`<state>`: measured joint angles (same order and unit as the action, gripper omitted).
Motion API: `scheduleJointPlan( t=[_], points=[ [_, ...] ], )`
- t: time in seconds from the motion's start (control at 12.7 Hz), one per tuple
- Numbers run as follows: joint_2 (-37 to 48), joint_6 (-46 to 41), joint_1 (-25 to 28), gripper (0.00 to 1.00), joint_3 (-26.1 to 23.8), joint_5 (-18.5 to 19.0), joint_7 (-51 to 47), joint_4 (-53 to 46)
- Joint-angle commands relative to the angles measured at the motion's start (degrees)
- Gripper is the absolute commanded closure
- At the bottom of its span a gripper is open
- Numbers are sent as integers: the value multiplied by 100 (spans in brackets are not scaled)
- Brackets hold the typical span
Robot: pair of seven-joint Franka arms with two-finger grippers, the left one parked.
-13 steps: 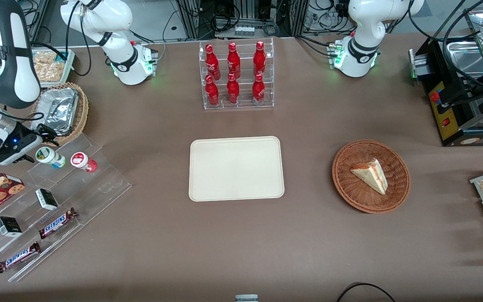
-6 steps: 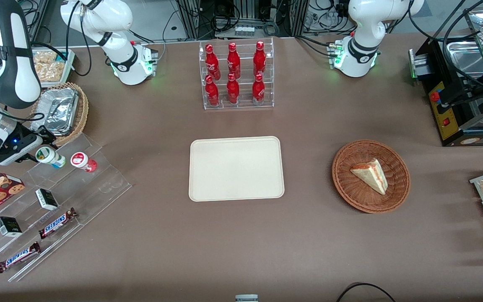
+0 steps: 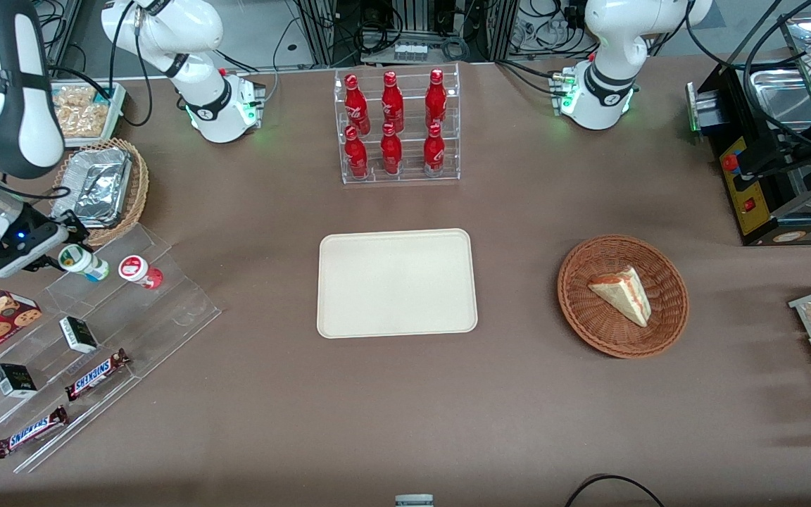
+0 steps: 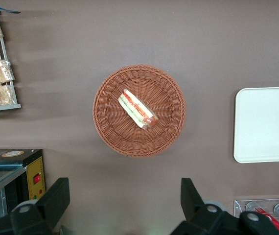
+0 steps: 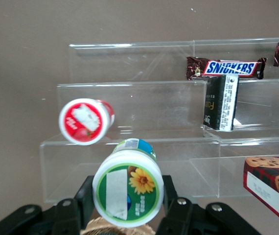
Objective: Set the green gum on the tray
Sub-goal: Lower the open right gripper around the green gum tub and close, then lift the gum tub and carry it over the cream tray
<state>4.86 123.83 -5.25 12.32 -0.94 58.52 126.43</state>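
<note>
The green gum (image 3: 82, 261), with a white lid bearing a green-yellow mark, sits between the fingers of my right gripper (image 3: 64, 250) at the top step of the clear stepped shelf (image 3: 131, 317). In the right wrist view the gum's lid (image 5: 128, 188) faces the camera and the gripper (image 5: 128, 197) is shut on its sides. The cream tray (image 3: 397, 283) lies bare in the table's middle, well off toward the parked arm's end from the gum. It also shows in the left wrist view (image 4: 267, 125).
A red-lidded gum bottle (image 3: 139, 271) lies beside the green gum, one step lower. That step also holds black boxes (image 3: 78, 334), and the next one down Snickers bars (image 3: 96, 373). A foil-lined wicker basket (image 3: 99, 186), a cola bottle rack (image 3: 397, 127) and a sandwich basket (image 3: 622, 296) stand around the tray.
My gripper and the green gum have shifted together a little, away from the front camera and away from the red-lidded bottle. Everything else is still.
</note>
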Motion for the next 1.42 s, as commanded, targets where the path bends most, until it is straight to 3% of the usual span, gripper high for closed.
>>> scheduleJointPlan(
  t=[0.0, 0.39, 0.63, 1.11, 1.34],
  points=[
    [50, -955, 6, 100, -299, -90, -121, -758],
    [-20, -1386, 67, 100, -1502, -116, -1612, -1216],
    [-344, -1712, 549, 100, -2022, -125, -3246, -1725],
    [-1828, -1599, 2253, 100, -2111, -117, -6383, -2850],
    [-2471, -1108, 2983, 100, -2102, -81, -7800, -3221]
  ],
)
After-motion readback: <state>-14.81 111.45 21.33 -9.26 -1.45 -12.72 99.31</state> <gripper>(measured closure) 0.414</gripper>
